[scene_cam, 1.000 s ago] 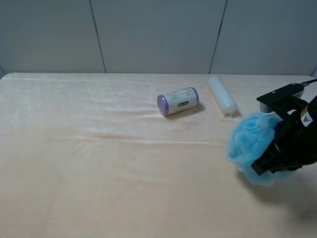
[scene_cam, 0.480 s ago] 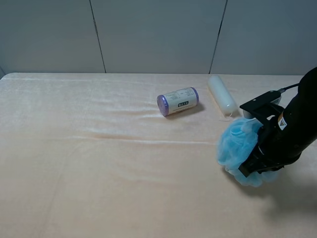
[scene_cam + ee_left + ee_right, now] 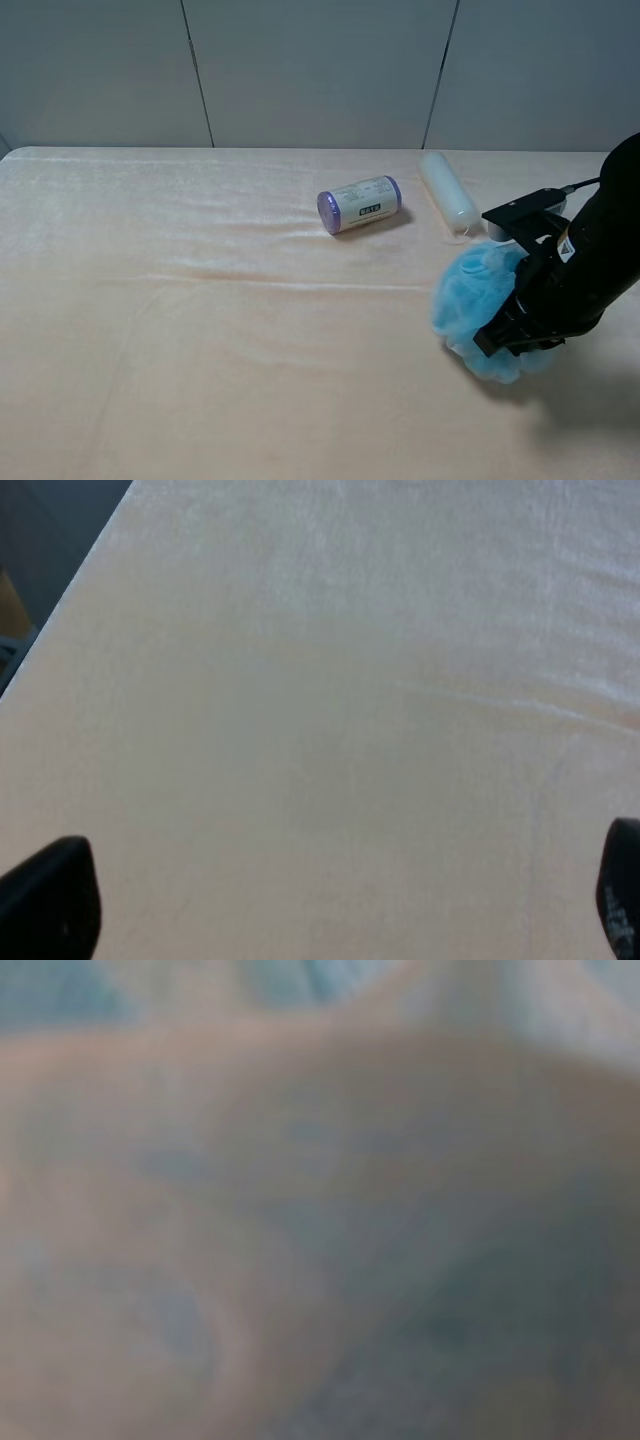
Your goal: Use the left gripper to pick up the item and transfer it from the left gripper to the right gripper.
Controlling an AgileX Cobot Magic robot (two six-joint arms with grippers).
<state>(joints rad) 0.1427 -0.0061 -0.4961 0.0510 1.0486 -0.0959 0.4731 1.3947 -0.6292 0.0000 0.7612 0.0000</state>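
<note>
**Item 1. L gripper** (image 3: 335, 905): seen in L wrist view only. Two black fingers (image 3: 50, 900) at opposite edges of that view, spread wide, released. Only cream cloth shows btwn them. Holds nothing.

**Item 2. Table cloth** (image 3: 180, 330): cream, velvety, covers whole work surface. Faint creases run across mid-area. Grey panelled wall behind.

**Item 3. Canister** (image 3: 359, 204): cream body w/ label, purple cap. Lies on its side, centre-rear of the table, cap end facing left-front. Untouched, well apart from both grippers.

**Item 4. Tube** (image 3: 449, 190): cream-white, lies flat just right of the canister w/ a gap btwn them. Long axis runs rear to front, angled slightly rightward.

**Item 5. Pouf** (image 3: 472, 300): light-blue mesh, ruffled, round. Right-front part of the table, in front of the tube and apart from it. Sits low at cloth level w/ a shadow beneath; contact w/ the cloth cannot be told. Right side pressed into the R gripper.

**Item 6. R gripper** (image 3: 512, 325): black, blocky, small orange-white label. Comes in from the right edge and is clenched on the pouf; one black finger crosses the pouf's lower right side. R wrist view is fully blurred, blue-grey and beige patches only, no detail readable.
</note>
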